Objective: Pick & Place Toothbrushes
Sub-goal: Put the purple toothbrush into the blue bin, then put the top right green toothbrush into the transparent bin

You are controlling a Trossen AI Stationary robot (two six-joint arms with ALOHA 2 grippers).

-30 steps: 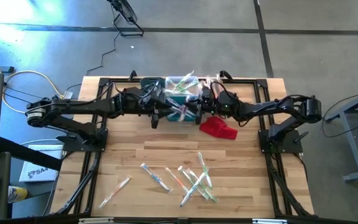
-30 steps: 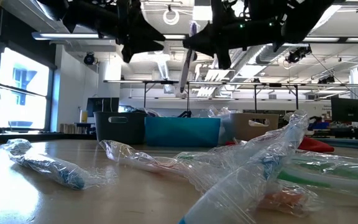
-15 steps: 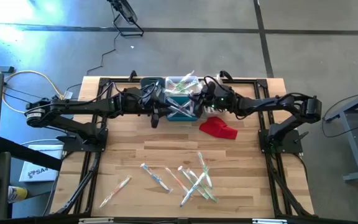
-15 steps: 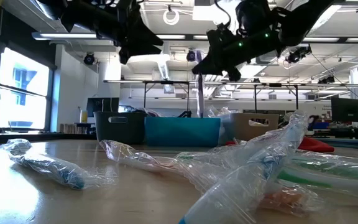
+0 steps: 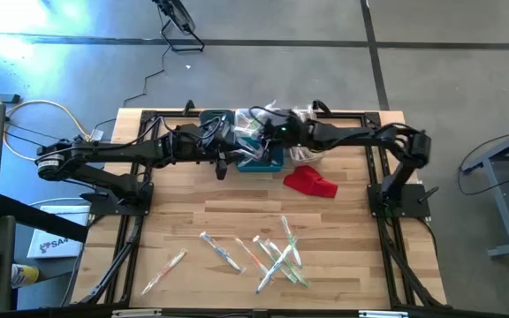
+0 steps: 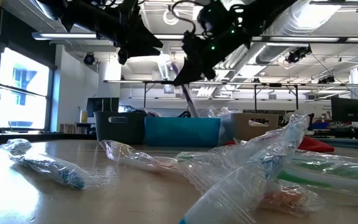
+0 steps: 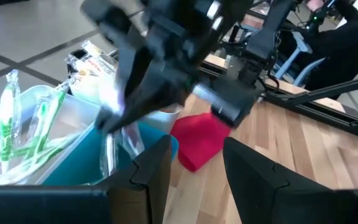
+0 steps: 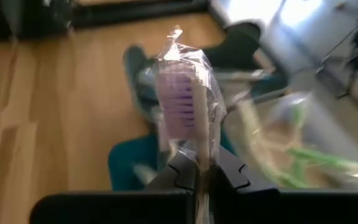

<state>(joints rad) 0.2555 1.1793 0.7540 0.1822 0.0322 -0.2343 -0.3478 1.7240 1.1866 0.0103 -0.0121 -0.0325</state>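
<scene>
Taking the teal bin (image 5: pixel 259 155) at the back of the table (image 5: pixel 184 212) as the landmark: nearest the front edge, well forward of that bin, a scatter of wrapped toothbrushes (image 5: pixel 277 256) lies on the wood, some crossing each other, one with a blue handle (image 5: pixel 222 250) and one pale one (image 5: pixel 164 271) apart toward the left arm's side. In the low view these same wrapped brushes (image 6: pixel 241 168) fill the foreground as crinkled clear plastic.

Farther back, just beside the teal bin toward the right arm's side, the red cloth (image 5: pixel 310 183) lies crumpled on the table.

At the teal bin itself, the right gripper (image 5: pixel 270 134) hangs over it, fingers clenched on a single wrapped toothbrush (image 8: pixel 188 106) with purple bristles; the brush stands up between the pinched fingertips in the right wrist view, and in the low view it (image 6: pixel 184 93) hangs slanted beneath the gripper, its lower end just above the bin's rim (image 6: pixel 182 130). The left gripper (image 5: pixel 222 157) hovers just beside the bin on the left arm's side, fingers (image 7: pixel 151 171) released and apart, holding nothing.

Just behind and against the teal bin, a clear bin (image 7: pixel 61 118) holds several green-handled wrapped toothbrushes (image 7: pixel 23 134). A dark grey bin (image 6: pixel 118 127) stands next to the teal one.
</scene>
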